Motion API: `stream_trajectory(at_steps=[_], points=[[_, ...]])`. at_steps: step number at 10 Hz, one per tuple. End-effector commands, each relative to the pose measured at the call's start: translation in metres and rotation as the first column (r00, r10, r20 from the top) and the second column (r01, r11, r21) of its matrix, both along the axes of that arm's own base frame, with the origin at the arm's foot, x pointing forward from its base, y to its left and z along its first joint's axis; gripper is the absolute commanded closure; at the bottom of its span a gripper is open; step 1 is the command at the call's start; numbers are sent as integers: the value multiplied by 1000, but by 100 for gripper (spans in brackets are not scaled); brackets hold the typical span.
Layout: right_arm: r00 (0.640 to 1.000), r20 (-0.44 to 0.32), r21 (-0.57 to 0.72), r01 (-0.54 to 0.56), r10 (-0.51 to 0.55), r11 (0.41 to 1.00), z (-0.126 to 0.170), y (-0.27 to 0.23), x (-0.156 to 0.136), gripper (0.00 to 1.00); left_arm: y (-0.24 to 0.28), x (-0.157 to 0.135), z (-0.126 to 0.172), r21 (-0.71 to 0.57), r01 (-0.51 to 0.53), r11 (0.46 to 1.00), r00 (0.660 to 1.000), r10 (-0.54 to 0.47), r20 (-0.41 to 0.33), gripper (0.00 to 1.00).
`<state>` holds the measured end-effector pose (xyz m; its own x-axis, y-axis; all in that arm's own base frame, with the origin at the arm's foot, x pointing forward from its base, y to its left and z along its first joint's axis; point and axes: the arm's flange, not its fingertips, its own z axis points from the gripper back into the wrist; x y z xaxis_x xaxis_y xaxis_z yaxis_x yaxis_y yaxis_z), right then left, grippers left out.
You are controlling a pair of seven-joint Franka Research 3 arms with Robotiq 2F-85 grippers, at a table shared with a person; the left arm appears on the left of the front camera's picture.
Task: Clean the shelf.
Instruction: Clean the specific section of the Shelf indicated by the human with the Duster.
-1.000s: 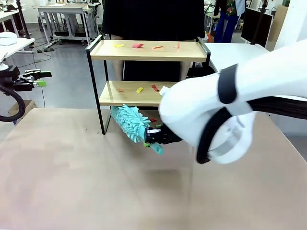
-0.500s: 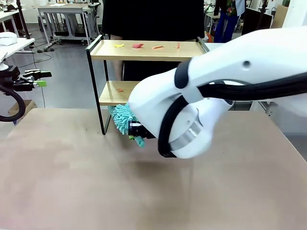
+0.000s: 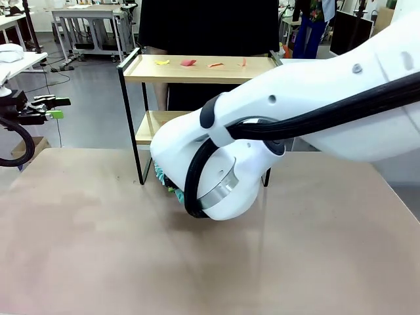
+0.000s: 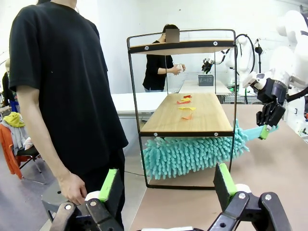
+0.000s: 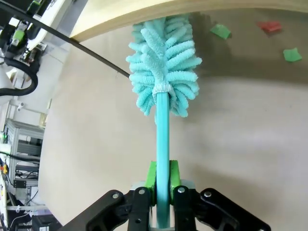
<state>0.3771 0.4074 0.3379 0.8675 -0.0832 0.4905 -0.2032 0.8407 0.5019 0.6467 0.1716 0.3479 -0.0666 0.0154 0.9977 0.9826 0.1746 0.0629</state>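
Note:
The shelf stands at the table's far side, with paper scraps on its top board. From the end, the left wrist view shows more scraps on the lower board. A teal fluffy duster lies under that board, just above the table. My right gripper is shut on the duster's handle, and its head reaches under the board's edge. In the front view my right arm covers the shelf's lower right; a bit of the duster pokes out. My left gripper is open and holds nothing, off the table's left edge.
A person in a black shirt stands close behind the shelf. Green and red scraps lie on the table under the shelf. The brown table stretches toward me. White desks stand behind.
My right arm has swung left, carrying the duster leftward under the lower board. The arm now covers the lower board's scraps. The left arm has stayed still.

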Motion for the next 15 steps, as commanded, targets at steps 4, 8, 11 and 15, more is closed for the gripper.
stream_trajectory(at_steps=[4,8,11,15], points=[[994,44,-6,104,-103,995,-31,24,6,87,0,-2,2,5,2,1000,1000,-2,14,0],[992,29,-28,123,-122,992,-40,36,14,87,0,-2,2,5,2,1000,1000,-2,14,0],[995,12,-26,98,-97,995,-53,19,13,87,0,-2,2,5,2,1000,1000,-2,14,0],[996,9,-26,92,-92,995,-53,21,13,87,0,-2,2,5,2,1000,1000,-2,14,0]])
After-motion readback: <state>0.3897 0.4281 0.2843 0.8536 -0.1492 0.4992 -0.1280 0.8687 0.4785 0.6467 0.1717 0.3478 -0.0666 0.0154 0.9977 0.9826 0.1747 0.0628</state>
